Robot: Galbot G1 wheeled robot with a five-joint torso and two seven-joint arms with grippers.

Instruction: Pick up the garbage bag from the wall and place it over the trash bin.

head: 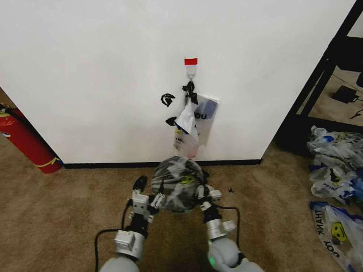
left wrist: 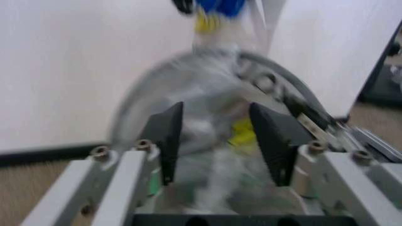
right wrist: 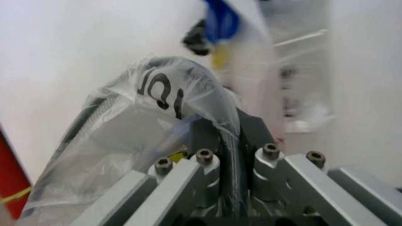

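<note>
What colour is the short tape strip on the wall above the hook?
Red. The tape strip sits on the white wall, clearest in the head view.

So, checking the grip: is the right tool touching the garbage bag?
Touching. In the right wrist view the right tool is shut, with the garbage bag film pinched between its fingers.

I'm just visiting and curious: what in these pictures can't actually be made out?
- Head view: the round black mesh trash bin is wrapped in the thin see-through garbage bag, hiding its base.
- Left wrist view: motion blur hides whether the open left gripper touches the plastic.
- Right wrist view: the bag's print is cut by folds at the shut right gripper.
- Head view: print on the bags still hanging on the white wall is too small.
</note>
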